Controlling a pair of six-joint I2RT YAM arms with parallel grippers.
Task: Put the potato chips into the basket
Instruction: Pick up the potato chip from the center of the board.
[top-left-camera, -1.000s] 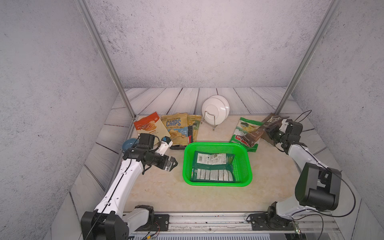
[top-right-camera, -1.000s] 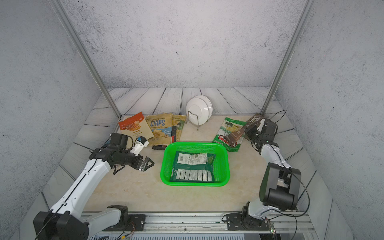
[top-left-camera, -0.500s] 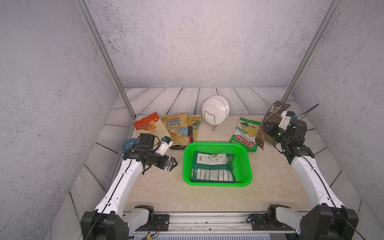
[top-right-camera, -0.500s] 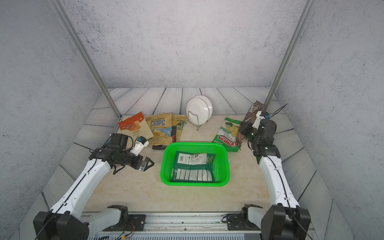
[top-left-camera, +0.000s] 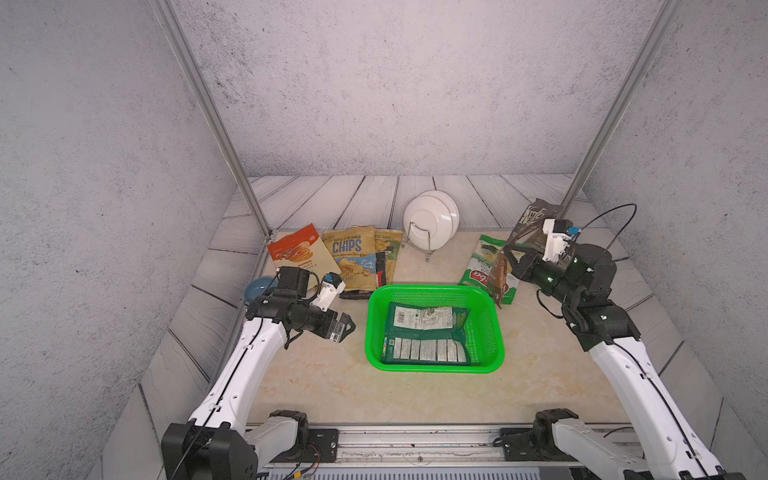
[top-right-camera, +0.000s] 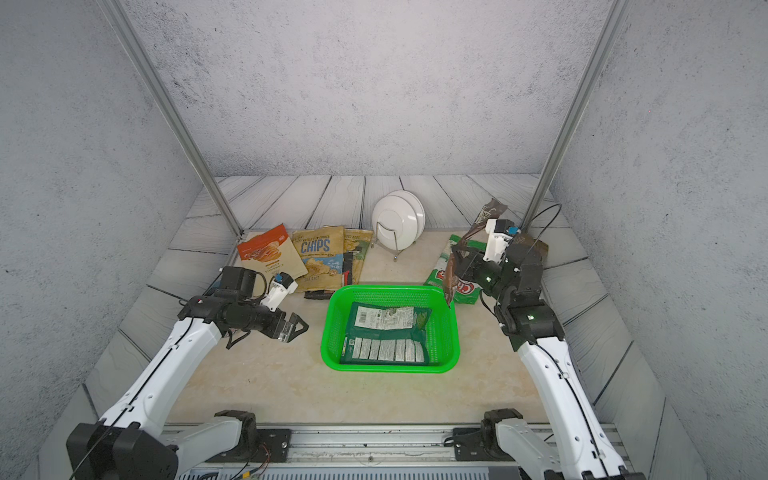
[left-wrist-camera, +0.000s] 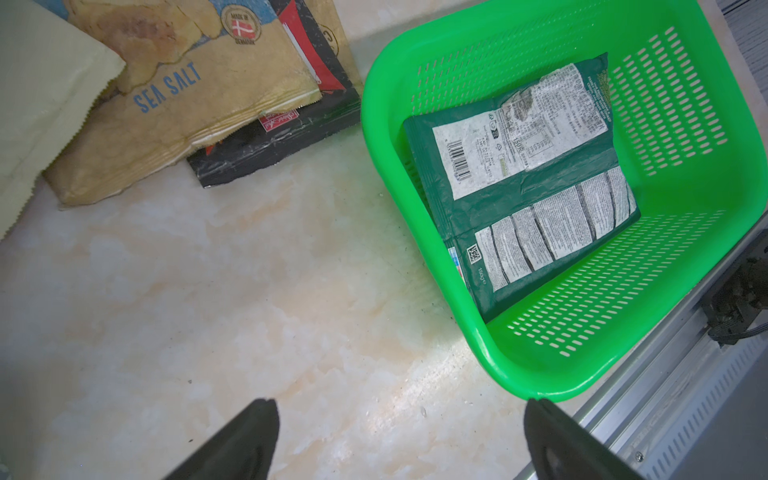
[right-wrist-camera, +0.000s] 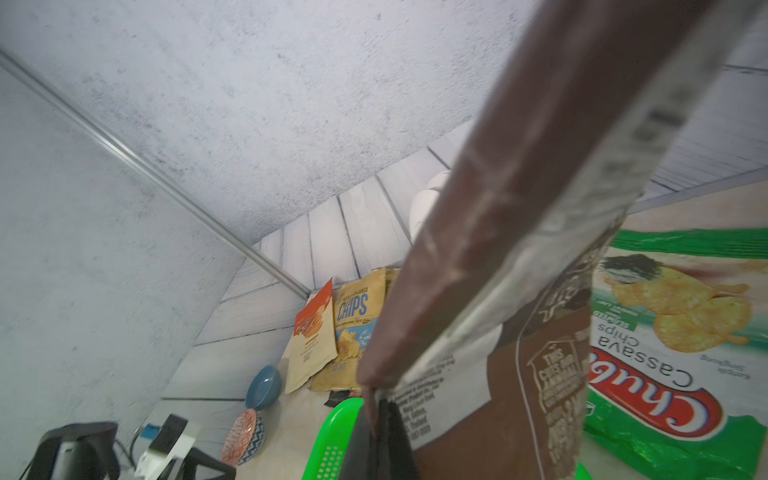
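Note:
The bright-green basket (top-left-camera: 434, 291) sits mid-table with a dark-green bag (top-left-camera: 424, 336) lying in it. My right gripper (top-left-camera: 509, 253) is shut on a brown Kettle bag (top-left-camera: 530, 224), which hangs in the air above the basket's far right corner; the right wrist view shows this brown bag (right-wrist-camera: 519, 208) pinched in the gripper (right-wrist-camera: 380, 411). A green cassava bag (top-left-camera: 484, 266) lies under it. Orange (top-left-camera: 297, 253), tan CHIPS (top-left-camera: 349, 257), olive (top-left-camera: 388, 249) and black (top-left-camera: 380, 274) bags lie at the back left. My left gripper (top-left-camera: 347, 328) hovers open and empty left of the basket (left-wrist-camera: 540, 62).
White plates (top-left-camera: 430, 216) stand in a wire rack at the back. A blue bowl (top-left-camera: 257, 286) sits behind my left arm, and a patterned bowl (right-wrist-camera: 243, 436) lies next to it. Metal posts rise at both back corners. A rail (top-left-camera: 415, 440) runs along the front edge.
My right gripper has lifted the brown bag off the table at the back right and carried it up and toward the basket. The left arm has stayed still.

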